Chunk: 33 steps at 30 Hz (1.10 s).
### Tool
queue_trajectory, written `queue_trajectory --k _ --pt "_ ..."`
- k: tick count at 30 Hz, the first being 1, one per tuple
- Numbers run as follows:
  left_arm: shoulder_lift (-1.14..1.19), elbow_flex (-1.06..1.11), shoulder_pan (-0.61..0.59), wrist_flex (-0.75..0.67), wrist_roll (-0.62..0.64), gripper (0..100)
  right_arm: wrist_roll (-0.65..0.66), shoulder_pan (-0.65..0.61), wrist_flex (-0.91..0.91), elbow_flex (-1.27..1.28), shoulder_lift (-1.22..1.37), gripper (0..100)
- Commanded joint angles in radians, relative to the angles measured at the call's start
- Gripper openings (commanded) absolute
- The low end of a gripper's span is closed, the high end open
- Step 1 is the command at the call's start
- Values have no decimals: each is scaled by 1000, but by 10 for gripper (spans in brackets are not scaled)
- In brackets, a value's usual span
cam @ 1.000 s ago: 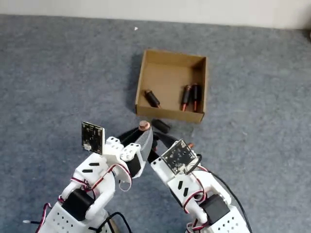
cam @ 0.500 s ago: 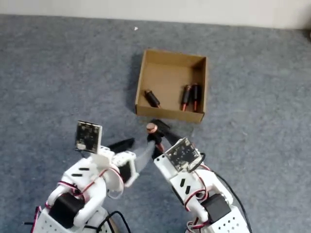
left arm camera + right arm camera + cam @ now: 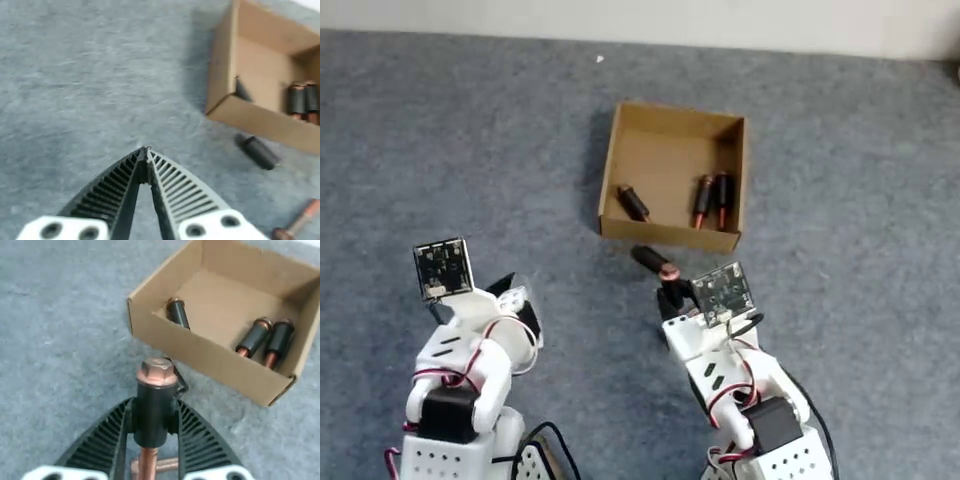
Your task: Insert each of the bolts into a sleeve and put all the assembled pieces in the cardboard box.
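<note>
Copper bolt (image 3: pixel 156 371) sits in the black sleeve (image 3: pixel 150 415) that the right claw (image 3: pixel 152 407) grips upright, just on the near side of the cardboard box (image 3: pixel 210 360). Three assembled pieces (image 3: pixel 252 337) lie inside the box, two at its right and one at its left. A loose sleeve (image 3: pixel 257 151) lies on the grey carpet (image 3: pixel 75 75) by the box's near wall. The left claw (image 3: pixel 145 150) is clenched on nothing, near and left, well apart from the box

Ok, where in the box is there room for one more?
The floor of the cardboard box is bare in the middle, between the single piece by the left wall and the pair by the right wall; the back half is free. Crowded: the carpet right in front of the box, where a loose sleeve lies.
</note>
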Motion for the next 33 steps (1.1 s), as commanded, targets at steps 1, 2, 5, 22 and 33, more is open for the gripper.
queue_trajectory --k 1,2,5,22,33 --pt "-5 36 -53 -3 -57 5 -11 16 2 -120 13 5" --pt "-5 53 -53 -3 -57 5 -11 16 2 -150 44 5" --pt "-5 97 -53 -3 -57 5 -11 16 -4 -257 199 5" --pt "-5 119 -54 -3 -57 5 -12 151 -476 -977 1346 5" --pt "-5 191 -56 -124 -57 5 -11 171 -613 -1231 1906 5"
